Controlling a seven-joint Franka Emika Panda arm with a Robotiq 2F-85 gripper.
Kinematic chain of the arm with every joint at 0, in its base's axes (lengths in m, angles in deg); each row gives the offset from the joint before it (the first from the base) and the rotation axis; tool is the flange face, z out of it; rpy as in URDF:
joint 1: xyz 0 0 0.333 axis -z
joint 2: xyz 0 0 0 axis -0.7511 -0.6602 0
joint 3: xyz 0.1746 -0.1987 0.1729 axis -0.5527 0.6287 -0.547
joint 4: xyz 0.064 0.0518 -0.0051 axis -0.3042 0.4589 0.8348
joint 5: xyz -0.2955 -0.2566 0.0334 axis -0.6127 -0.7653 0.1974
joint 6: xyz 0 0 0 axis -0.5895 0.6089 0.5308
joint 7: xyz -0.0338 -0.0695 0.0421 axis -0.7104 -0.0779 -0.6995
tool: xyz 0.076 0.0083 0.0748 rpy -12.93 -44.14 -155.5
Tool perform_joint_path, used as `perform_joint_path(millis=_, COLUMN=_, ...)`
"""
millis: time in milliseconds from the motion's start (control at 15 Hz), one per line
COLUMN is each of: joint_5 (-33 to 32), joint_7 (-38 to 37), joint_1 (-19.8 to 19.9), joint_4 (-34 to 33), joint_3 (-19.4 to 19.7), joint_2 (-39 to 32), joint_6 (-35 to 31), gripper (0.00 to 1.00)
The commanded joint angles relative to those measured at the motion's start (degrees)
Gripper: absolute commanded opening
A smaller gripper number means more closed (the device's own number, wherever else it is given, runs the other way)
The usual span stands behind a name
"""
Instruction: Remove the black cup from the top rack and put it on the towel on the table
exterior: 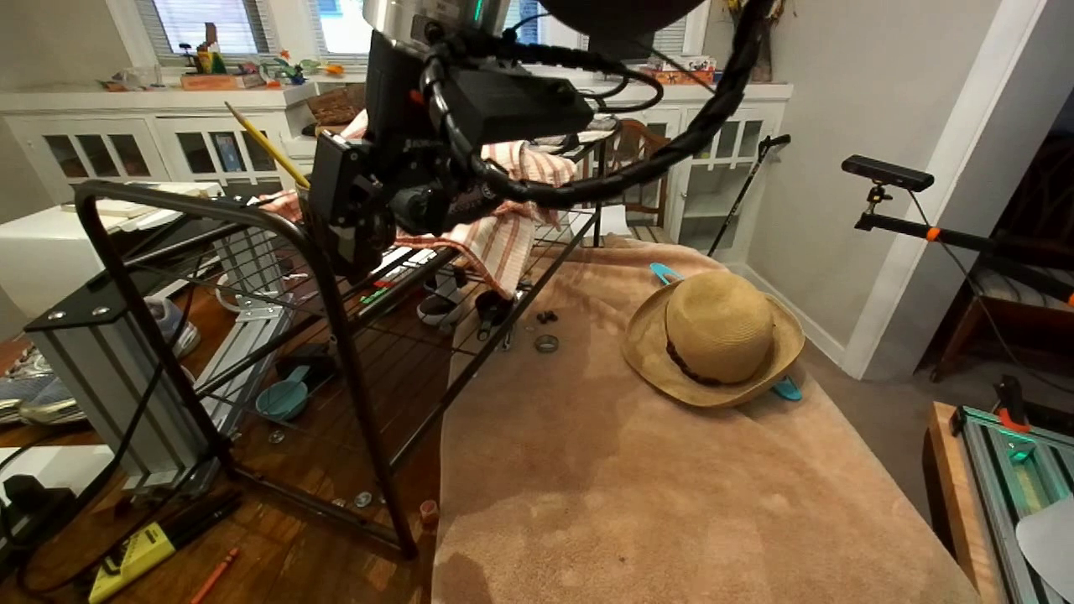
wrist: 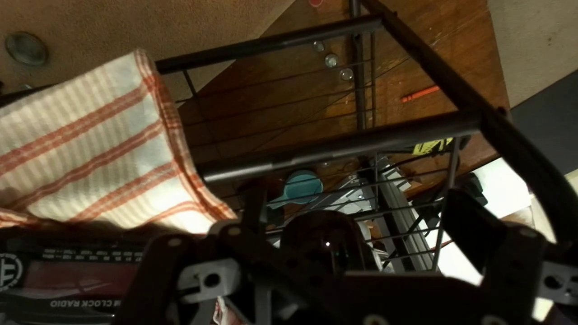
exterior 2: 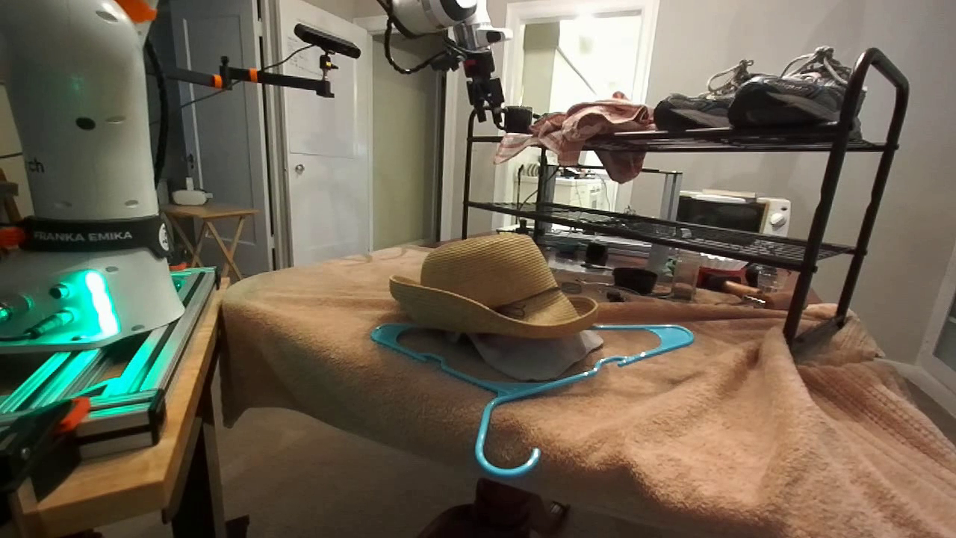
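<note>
The black cup (wrist: 327, 243) shows in the wrist view as a dark glossy rounded shape between my open fingers, nearer the left one. Its handle is not visible. My gripper (wrist: 361, 205) is over the near end of the top rack (wrist: 338, 146). In both exterior views the gripper (exterior: 348, 256) (exterior 2: 489, 116) points down at rack height. A small dark object (exterior 2: 517, 119) is just beside the fingertips in an exterior view; I cannot tell whether it is the cup. The tan towel (exterior: 671, 495) (exterior 2: 321, 329) covers the table beside the rack.
A striped cloth (wrist: 90, 149) and a clock radio (wrist: 76, 284) are left of the cup in the wrist view. A curved end bar (exterior: 210, 210) rises at the rack's end. Shoes (exterior 2: 792, 101) stand farther along. A straw hat (exterior: 726, 327) and blue hanger (exterior 2: 549, 385) lie on the towel.
</note>
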Motion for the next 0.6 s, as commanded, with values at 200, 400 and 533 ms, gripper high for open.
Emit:
perform_joint_path(millis=200, joint_5=-1.85, joint_7=-0.09, joint_1=-3.04, joint_4=-10.08, joint_3=2.90, joint_2=-5.61, joint_6=5.04, gripper=1.00)
perform_joint_path(millis=400, joint_5=-1.68, joint_7=1.20, joint_1=-3.57, joint_4=-14.48, joint_3=3.31, joint_2=-6.52, joint_6=12.08, gripper=1.00)
perform_joint_path(millis=533, joint_5=-1.63, joint_7=1.83, joint_1=-3.70, joint_4=-17.25, joint_3=3.39, joint_2=-7.36, joint_6=15.28, gripper=1.00)
